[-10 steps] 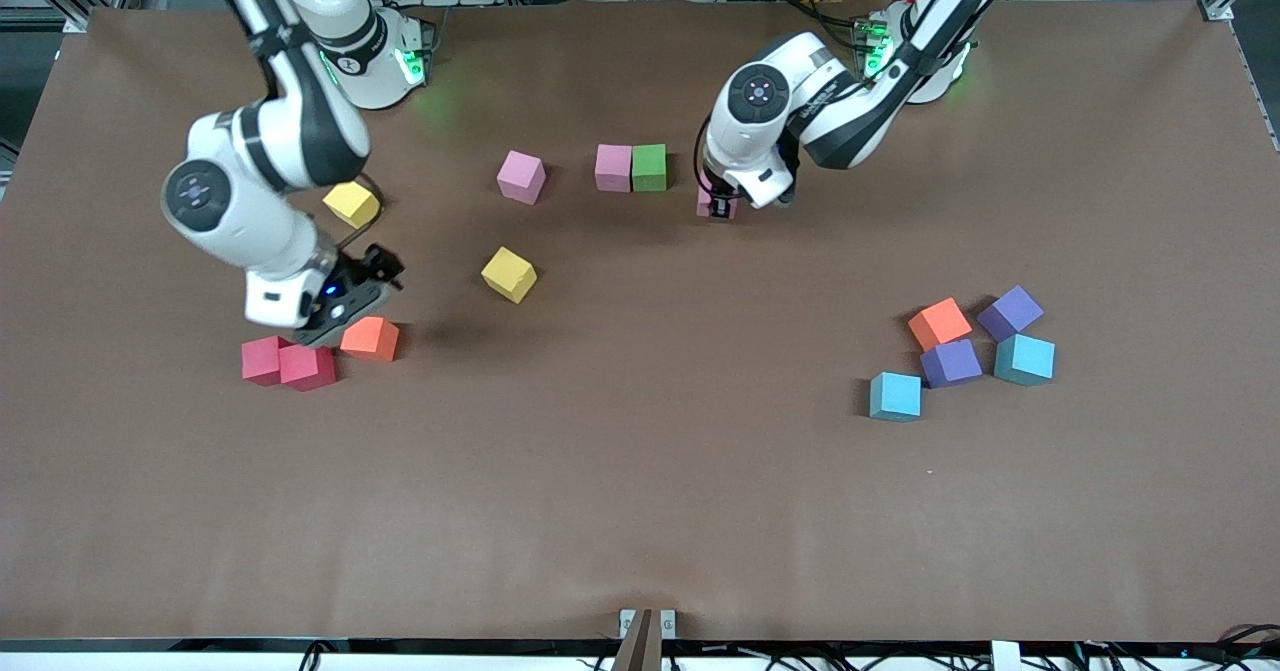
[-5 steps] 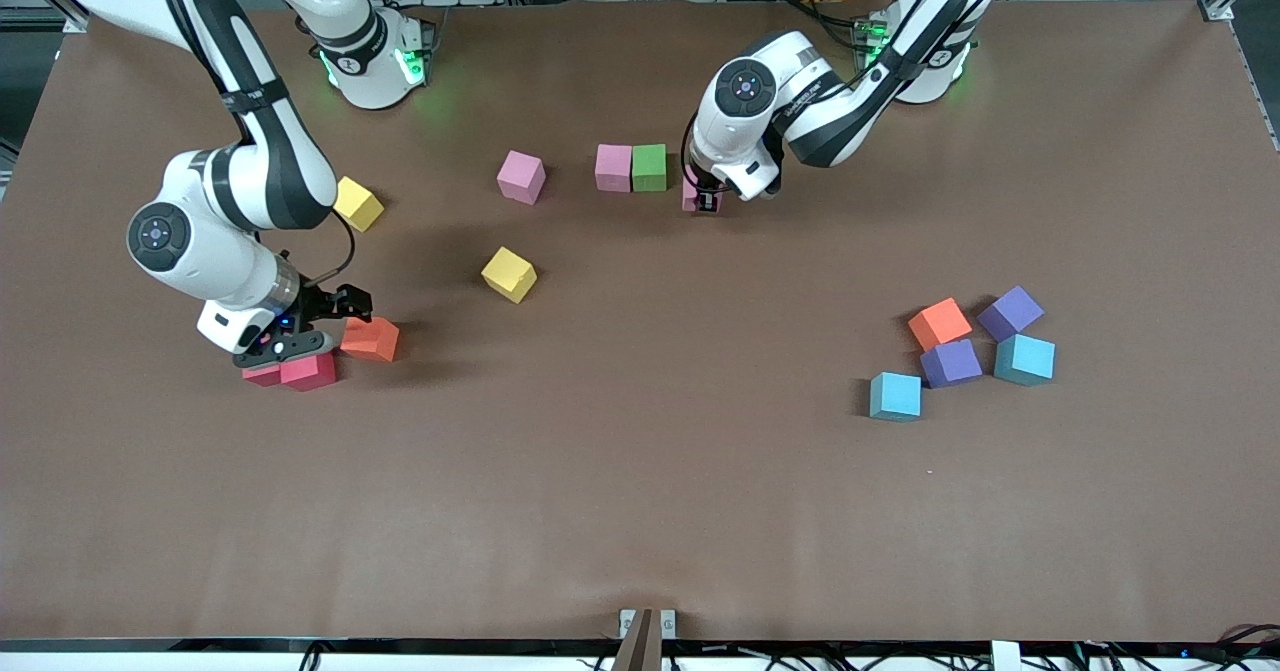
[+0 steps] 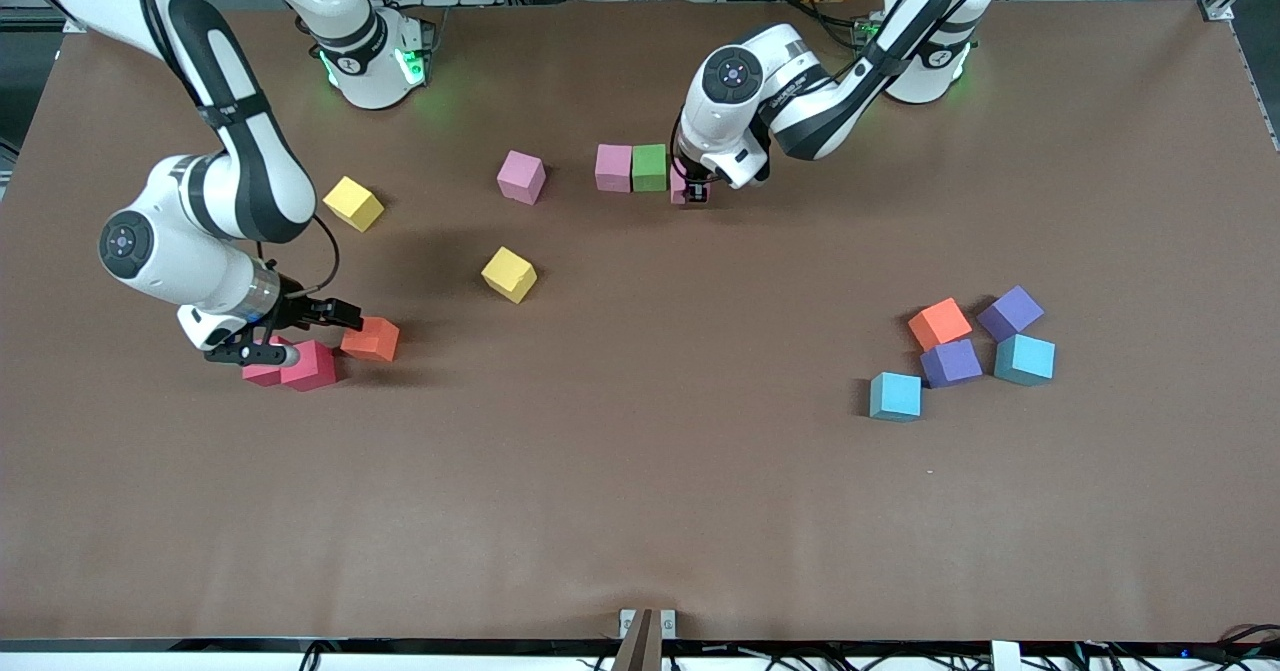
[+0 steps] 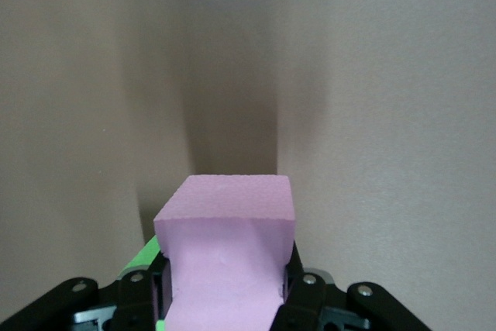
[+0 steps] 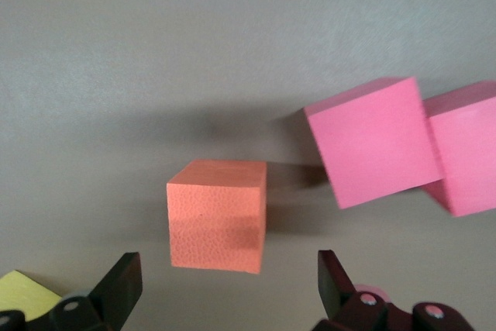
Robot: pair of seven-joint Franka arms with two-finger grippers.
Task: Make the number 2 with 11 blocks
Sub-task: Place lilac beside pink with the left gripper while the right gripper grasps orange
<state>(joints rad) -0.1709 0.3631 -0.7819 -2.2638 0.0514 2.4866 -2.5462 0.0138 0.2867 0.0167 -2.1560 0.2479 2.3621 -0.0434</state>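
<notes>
My left gripper [image 3: 694,191] is shut on a pink block [image 3: 679,184] and holds it low, right beside the green block [image 3: 649,167]. That green block touches another pink block [image 3: 613,167]. In the left wrist view the held pink block [image 4: 225,246] fills the jaws, with a green edge [image 4: 145,256] beside it. My right gripper [image 3: 312,332] is open and low by an orange block [image 3: 371,339] and two red blocks [image 3: 309,366]. In the right wrist view the orange block [image 5: 217,215] lies just ahead of the open fingers [image 5: 120,288], and the red blocks [image 5: 376,149] lie beside it.
A loose pink block [image 3: 521,176] and two yellow blocks [image 3: 353,202] [image 3: 509,274] lie between the arms. Toward the left arm's end sits a cluster: an orange block [image 3: 939,323], two purple blocks [image 3: 1010,312] and two light blue blocks [image 3: 894,396].
My left gripper has carried the pink block toward the green block. My right gripper has dropped lower and shifted toward the right arm's end, beside the red and orange blocks.
</notes>
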